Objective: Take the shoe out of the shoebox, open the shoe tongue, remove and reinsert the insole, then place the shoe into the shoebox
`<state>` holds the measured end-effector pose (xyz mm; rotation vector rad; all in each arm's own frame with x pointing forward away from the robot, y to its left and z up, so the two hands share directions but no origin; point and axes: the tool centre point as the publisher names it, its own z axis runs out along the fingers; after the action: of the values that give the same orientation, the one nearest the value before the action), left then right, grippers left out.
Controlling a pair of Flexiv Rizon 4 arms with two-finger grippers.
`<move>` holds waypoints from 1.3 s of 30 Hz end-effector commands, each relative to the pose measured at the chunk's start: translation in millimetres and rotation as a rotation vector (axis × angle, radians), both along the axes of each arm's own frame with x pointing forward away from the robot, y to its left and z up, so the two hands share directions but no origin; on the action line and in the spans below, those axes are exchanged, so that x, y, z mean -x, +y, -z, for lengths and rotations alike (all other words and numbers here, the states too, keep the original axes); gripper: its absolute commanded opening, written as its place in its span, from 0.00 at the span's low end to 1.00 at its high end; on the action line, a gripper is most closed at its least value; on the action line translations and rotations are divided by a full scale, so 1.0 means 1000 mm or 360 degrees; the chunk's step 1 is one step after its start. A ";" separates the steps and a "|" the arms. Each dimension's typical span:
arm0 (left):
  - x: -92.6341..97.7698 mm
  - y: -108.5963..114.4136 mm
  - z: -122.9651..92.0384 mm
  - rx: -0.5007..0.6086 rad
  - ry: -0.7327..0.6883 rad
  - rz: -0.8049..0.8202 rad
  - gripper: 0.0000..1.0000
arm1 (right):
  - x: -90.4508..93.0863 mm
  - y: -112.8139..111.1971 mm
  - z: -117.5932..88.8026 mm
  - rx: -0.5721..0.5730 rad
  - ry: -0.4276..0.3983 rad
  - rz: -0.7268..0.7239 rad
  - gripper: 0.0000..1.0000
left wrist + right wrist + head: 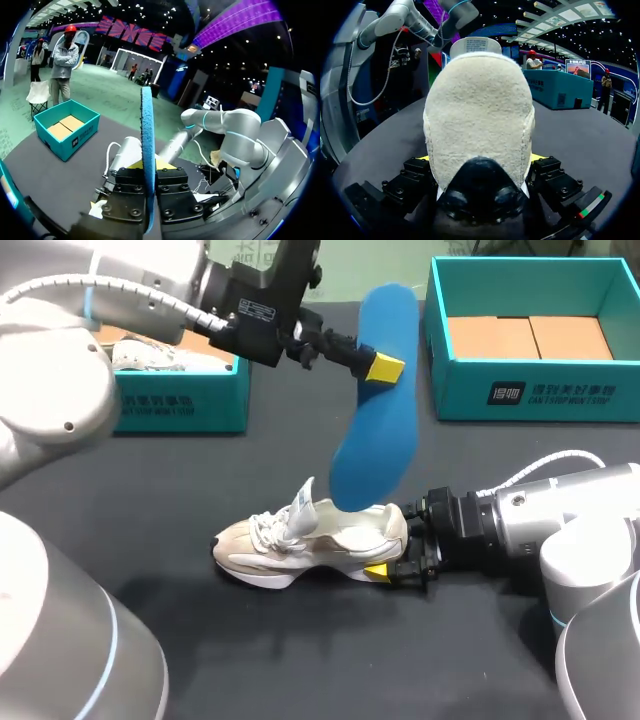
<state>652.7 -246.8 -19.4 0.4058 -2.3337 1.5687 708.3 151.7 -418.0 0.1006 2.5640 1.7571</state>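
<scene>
Hanging in the air over the middle of the table [130, 540], the blue insole [375, 440] is a long, flat, slightly curved piece with rounded ends. The left gripper [380, 365] is closed on its upper part, one finger on each face. In the left wrist view the insole stands edge-on between the two yellow-tipped fingers [167, 164] as a thin blue strip with a grainy edge. Its lower end hangs in the air well above the shoe [300, 545].

The shoe is a cream and white sneaker with white laces [268, 530] and a thick sole. It stands on the black cloth, toe to the left and heel to the right, with its tongue [302, 502] standing up. The right gripper [398, 540] clamps the heel from the near and far sides. In the right wrist view the heel is fuzzy cream fabric with a smooth black piece low down.

The left box [180, 405], teal cardboard, stands far left with another pale sneaker [150, 355] in it. The right box [530, 390], also teal, stands far right and has a brown cardboard bottom.
</scene>
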 end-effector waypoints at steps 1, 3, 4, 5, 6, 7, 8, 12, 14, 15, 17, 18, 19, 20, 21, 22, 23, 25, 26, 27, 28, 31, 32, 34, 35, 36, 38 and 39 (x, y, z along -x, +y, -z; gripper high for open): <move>0.025 0.022 -0.020 0.0071 -0.0013 -0.0022 0.00 | -0.001 0.003 0.004 0.0005 0.0000 0.0002 0.00; 0.025 0.022 -0.020 0.0071 -0.0013 -0.0022 0.00 | -0.001 0.003 0.004 0.0005 0.0000 0.0002 0.00; 0.025 0.022 -0.020 0.0071 -0.0013 -0.0022 0.00 | -0.001 0.003 0.004 0.0005 0.0000 0.0002 0.00; 0.025 0.022 -0.020 0.0071 -0.0013 -0.0022 0.00 | -0.001 0.003 0.004 0.0005 0.0000 0.0002 0.00; 0.025 0.022 -0.020 0.0071 -0.0013 -0.0022 0.00 | -0.001 0.003 0.004 0.0005 0.0000 0.0002 0.00; 0.025 0.022 -0.020 0.0071 -0.0013 -0.0022 0.00 | -0.001 0.003 0.004 0.0005 0.0000 0.0002 0.00; 0.025 0.022 -0.020 0.0071 -0.0013 -0.0022 0.00 | -0.001 0.003 0.004 0.0005 0.0000 0.0002 0.00; 0.025 0.022 -0.020 0.0071 -0.0013 -0.0022 0.00 | -0.001 0.003 0.004 0.0005 0.0000 0.0002 0.00; 0.032 0.023 -0.026 0.0142 -0.0008 -0.0002 0.00 | -0.001 0.003 0.004 0.0005 0.0000 0.0002 0.00; 0.034 0.024 -0.029 0.0162 -0.0004 -0.0002 0.00 | -0.001 0.003 0.004 0.0005 0.0000 0.0002 0.00; 0.038 0.028 -0.036 0.0188 -0.0021 0.0007 0.00 | -0.001 0.003 0.004 0.0005 0.0000 0.0002 0.00; 0.040 0.030 -0.039 0.0190 -0.0042 0.0006 0.00 | -0.001 0.003 0.004 0.0005 0.0000 0.0002 0.00; 0.042 0.032 -0.042 0.0199 -0.0055 0.0008 0.00 | -0.001 0.003 0.004 0.0005 0.0000 0.0002 0.00; 0.043 0.034 -0.045 0.0213 -0.0062 0.0013 0.00 | -0.001 0.003 0.004 0.0005 0.0000 0.0002 0.00; 0.045 0.037 -0.047 0.0216 -0.0064 0.0014 0.00 | -0.001 0.003 0.004 0.0005 0.0000 0.0002 0.00; 0.046 0.039 -0.050 0.0229 -0.0081 0.0012 0.00 | -0.001 0.003 0.004 0.0005 0.0000 0.0002 0.00; 0.047 0.040 -0.052 0.0233 -0.0086 0.0007 0.00 | -0.001 0.003 0.004 0.0005 0.0000 0.0002 0.00; 0.050 0.042 -0.057 0.0242 -0.0104 0.0013 0.00 | -0.001 0.003 0.004 0.0005 0.0000 0.0002 0.00; 0.051 0.044 -0.059 0.0247 -0.0108 0.0017 0.00 | -0.001 0.003 0.004 0.0005 0.0000 0.0002 0.00; 0.052 0.046 -0.062 0.0258 -0.0107 0.0027 0.00 | -0.001 0.003 0.004 0.0005 0.0000 0.0002 0.00; 0.053 0.047 -0.063 0.0258 -0.0108 0.0026 0.00 | -0.001 0.003 0.004 0.0005 0.0000 0.0002 0.00; 0.056 0.050 -0.066 0.0235 -0.0119 0.0039 0.00 | -0.001 0.003 0.004 0.0005 0.0000 0.0002 0.00; 0.057 0.051 -0.066 0.0225 -0.0122 0.0049 0.00 | -0.001 0.003 0.004 0.0005 0.0000 0.0002 0.00; 0.058 0.052 -0.066 0.0211 -0.0106 0.0059 0.00 | -0.001 0.003 0.004 0.0005 0.0000 0.0002 0.00; 0.059 0.053 -0.066 0.0208 -0.0105 0.0064 0.00 | -0.001 0.003 0.004 0.0005 0.0000 0.0002 0.00; 0.060 0.054 -0.066 0.0197 -0.0098 0.0061 0.00 | -0.001 0.003 0.004 0.0005 0.0000 0.0002 0.00; 0.061 0.056 -0.066 0.0191 -0.0089 0.0077 0.00 | -0.001 0.003 0.004 0.0005 0.0000 0.0002 0.00; 0.061 0.056 -0.066 0.0168 -0.0086 0.0079 0.00 | -0.001 0.003 0.004 0.0005 0.0000 0.0002 0.00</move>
<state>591.5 -194.7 43.8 0.2792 -2.2530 1.7120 708.3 151.6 -418.1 0.1006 2.5640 1.7570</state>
